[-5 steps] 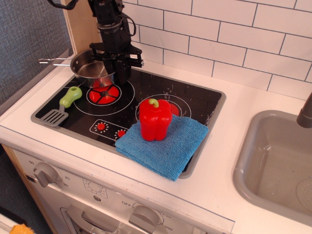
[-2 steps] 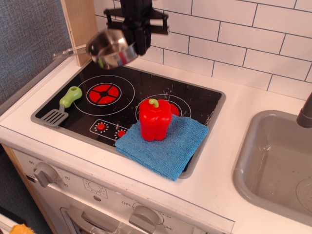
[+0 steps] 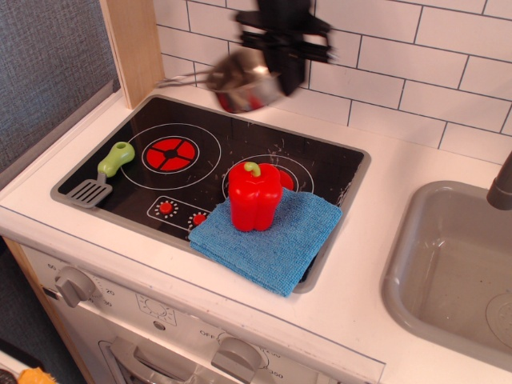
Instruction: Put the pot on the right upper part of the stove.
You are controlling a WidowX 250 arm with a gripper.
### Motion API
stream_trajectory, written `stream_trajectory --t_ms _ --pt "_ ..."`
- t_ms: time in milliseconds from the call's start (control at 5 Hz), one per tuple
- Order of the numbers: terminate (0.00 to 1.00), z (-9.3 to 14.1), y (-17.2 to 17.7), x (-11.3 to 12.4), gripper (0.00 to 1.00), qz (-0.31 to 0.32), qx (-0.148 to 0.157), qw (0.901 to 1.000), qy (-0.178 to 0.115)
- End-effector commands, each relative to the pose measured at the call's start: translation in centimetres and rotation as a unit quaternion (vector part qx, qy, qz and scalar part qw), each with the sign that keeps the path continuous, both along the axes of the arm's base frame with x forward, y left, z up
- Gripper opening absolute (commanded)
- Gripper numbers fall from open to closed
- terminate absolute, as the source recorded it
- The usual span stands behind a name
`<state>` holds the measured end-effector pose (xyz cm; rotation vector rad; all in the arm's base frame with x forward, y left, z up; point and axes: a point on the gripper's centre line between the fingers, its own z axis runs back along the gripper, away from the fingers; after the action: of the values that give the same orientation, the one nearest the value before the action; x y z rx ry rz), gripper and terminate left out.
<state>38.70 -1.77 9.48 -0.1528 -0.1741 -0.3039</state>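
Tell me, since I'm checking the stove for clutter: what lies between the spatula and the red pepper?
Only the bare left burner on the stove, in the single camera view.

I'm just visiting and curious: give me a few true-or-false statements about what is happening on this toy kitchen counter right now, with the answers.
1. The pot is held in the air by the end effector. True.
2. The red pepper lies in the sink. False: it stands on the blue cloth, on the stove.
3. The spatula lies at the stove's left end. True.
4. The left burner is covered by the cloth. False: it is bare; the cloth covers part of the right burner.
5. The pot rests on a burner. False: it is lifted above the stove's back edge.
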Motion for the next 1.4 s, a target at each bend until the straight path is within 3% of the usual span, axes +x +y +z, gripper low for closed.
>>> stream_trajectory --t_ms 0,200,600,800,1000,1200 --pt "0.0 -1.9 -3.0 -0.6 0.0 -0.055 0.039 0.9976 0.012" --pt "0.0 -3.3 -2.5 -0.7 0.0 -0.03 0.048 0.9977 0.037" --pt "0.0 -5.1 -2.5 -1.0 0.0 -0.05 0.033 0.9965 0.058" --pt "0.0 -4.7 -2.1 -1.0 1.0 -0.032 0.024 0.9977 0.054" --pt "0.0 -2.7 -1.9 -1.1 1.0 -0.023 0.004 0.9989 0.041" --pt "0.0 0.6 -1.1 -1.8 1.0 0.036 -0.003 0.9988 0.031"
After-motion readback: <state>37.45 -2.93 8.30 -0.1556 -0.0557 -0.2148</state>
